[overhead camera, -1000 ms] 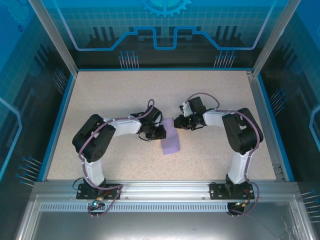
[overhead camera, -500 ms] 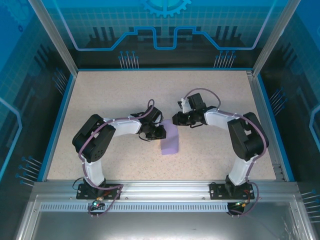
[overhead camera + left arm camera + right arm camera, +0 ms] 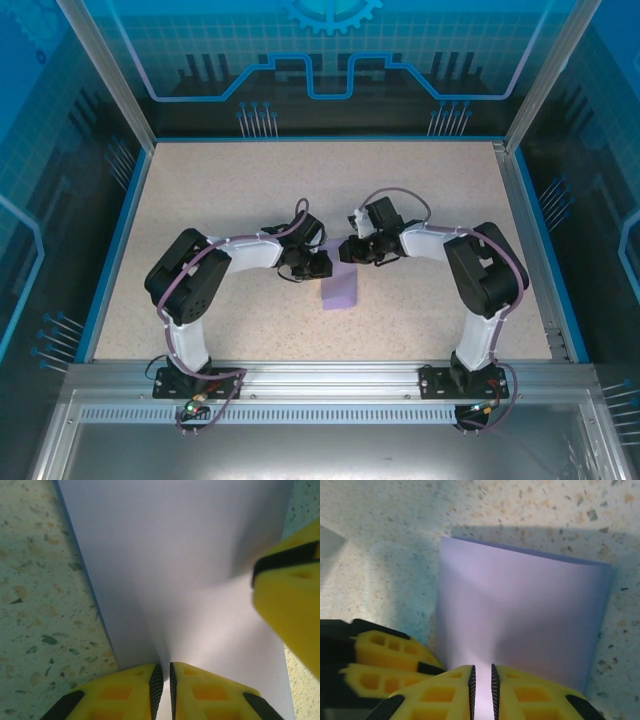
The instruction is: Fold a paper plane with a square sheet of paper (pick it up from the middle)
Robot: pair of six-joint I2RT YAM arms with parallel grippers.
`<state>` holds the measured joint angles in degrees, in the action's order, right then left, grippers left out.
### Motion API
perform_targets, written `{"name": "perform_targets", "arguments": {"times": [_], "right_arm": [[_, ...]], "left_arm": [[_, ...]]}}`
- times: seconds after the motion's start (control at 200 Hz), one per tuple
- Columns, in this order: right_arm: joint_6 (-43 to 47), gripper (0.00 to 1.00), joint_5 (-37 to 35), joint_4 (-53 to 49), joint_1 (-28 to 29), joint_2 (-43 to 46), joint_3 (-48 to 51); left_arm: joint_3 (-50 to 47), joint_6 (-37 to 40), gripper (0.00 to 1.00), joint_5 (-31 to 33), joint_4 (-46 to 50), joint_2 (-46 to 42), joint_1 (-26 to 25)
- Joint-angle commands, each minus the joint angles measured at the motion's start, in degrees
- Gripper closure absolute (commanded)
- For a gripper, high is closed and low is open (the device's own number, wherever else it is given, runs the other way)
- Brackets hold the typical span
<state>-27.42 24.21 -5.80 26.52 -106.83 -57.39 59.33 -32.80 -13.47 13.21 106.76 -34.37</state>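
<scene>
From above, I see the square sheet of paper (image 3: 340, 290) lying mid-table (image 3: 200, 200), with both wrists meeting over its far end. On the left wrist camera, the left gripper (image 3: 163, 680) is pinched almost closed on a raised ridge of the sheet. On the right wrist camera, the right gripper (image 3: 482, 680) is over the sheet, not gripping it. The sheet looks feather-light, floppy and crease-prone, so I judge a gentle hold near the middle line safest.
</scene>
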Motion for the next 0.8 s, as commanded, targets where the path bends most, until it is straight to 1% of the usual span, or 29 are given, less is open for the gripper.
{"name": "perform_targets", "arguments": {"times": [0.0, 0.15, 0.33, 0.55, 0.64, 0.795], "right_arm": [[0.94, 0.82, -1.6, -0.24, -0.75, -2.43, -2.48], [1.92, 0.83, -3.79, -1.04, -1.77, -4.36, -3.49], [0.88, 0.83, -5.43, -0.33, -4.04, -5.37, -3.82], [1.32, 0.83, -10.9, -4.34, -5.14, -4.54, -5.58], [1.51, 0.83, -9.58, -4.31, -4.74, -3.54, -5.89], [0.84, 0.83, -6.33, -2.94, -2.31, -0.51, -5.5]], "left_arm": [[-2.97, 1.93, 0.81, 7.18, 7.79, 2.25, 0.27], [-3.47, 1.68, 0.81, 6.99, 7.51, 1.93, 0.22], [-3.43, 1.97, 0.82, 7.38, 8.31, 2.3, 0.21], [-3.7, 2.56, 0.82, 8.17, 9.04, 2.14, 0.26], [-3.7, 2.46, 0.82, 7.9, 8.63, 2.29, 0.26], [-2.95, 2.34, 0.82, 7.76, 8.53, 2.59, 0.27]]}}
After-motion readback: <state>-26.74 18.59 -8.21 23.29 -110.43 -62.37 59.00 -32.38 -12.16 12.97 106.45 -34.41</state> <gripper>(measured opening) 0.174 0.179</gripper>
